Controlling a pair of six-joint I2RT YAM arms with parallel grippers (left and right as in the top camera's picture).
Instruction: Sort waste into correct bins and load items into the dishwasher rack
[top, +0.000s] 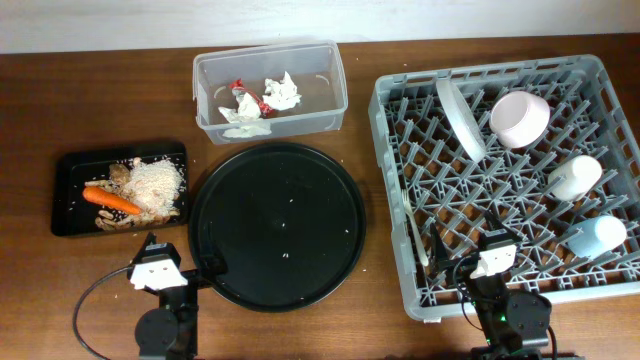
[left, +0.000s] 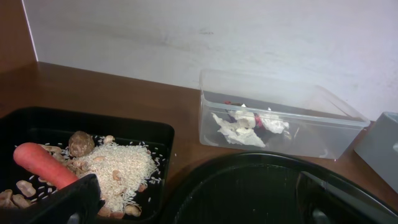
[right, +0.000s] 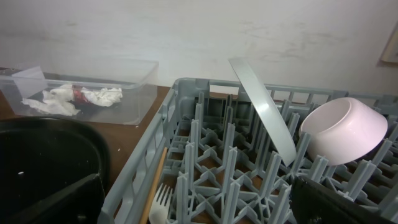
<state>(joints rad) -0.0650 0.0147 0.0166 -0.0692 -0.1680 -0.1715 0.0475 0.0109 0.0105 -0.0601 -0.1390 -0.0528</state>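
Grey plastic peg-grid dishwasher rack (top: 430, 190) props round pink bowl (top: 519, 118) btw pegs, prob to drain; left gripper (left: 199, 200) & right gripper (right: 199, 200) wide apart, empty

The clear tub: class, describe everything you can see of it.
The clear tub is a see-through plastic rectangle with rounded corners and a rim, open-topped and upright on the table behind the round tray, apart from the rack. Inside lie crumpled white napkins and a red wrapper.
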